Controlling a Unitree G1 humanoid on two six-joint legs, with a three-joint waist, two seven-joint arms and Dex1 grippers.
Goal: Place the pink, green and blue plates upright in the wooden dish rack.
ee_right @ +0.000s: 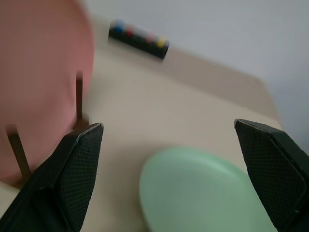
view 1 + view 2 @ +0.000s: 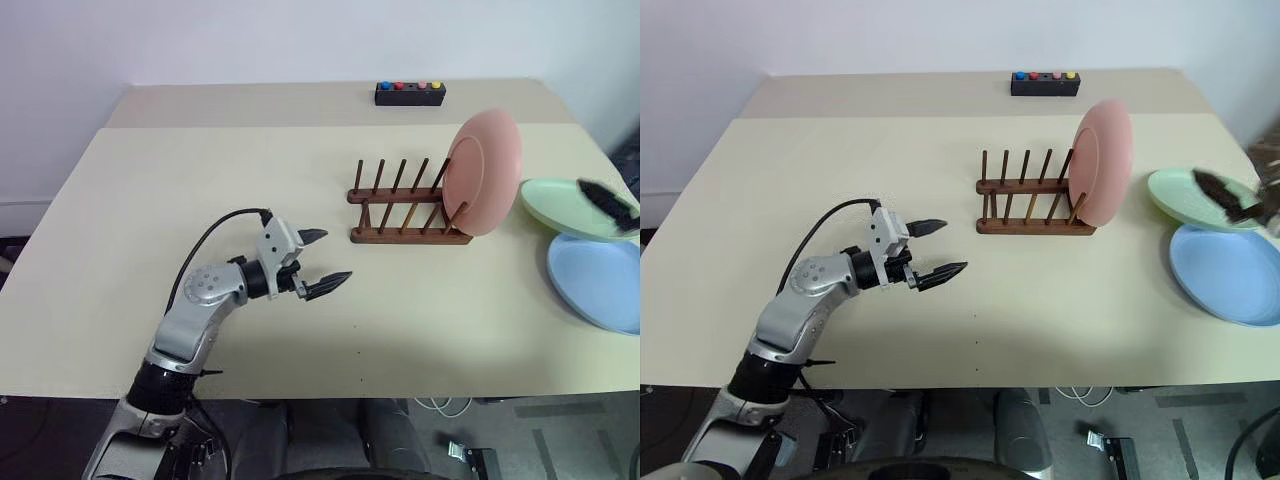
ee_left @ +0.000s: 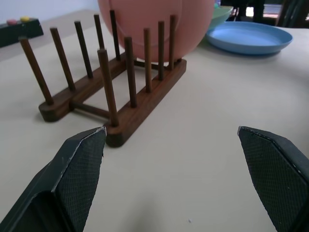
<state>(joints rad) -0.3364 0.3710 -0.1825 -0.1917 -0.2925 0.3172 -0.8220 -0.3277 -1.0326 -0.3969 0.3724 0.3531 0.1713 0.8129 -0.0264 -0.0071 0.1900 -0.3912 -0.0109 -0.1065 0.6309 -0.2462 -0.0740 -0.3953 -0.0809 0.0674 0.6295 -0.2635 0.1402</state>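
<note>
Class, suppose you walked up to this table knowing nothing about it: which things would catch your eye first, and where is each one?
The pink plate stands out first, upright at the right end of the wooden dish rack, mid-table. To its right the green plate and the blue plate lie flat near the table's right edge, the green one's rim over the blue. The left gripper, fingers open, hovers left of the rack.

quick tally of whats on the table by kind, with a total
plates: 3 (pink upright in the rack, green and blue lying flat)
rack: 1
button box: 1
total: 5
</note>
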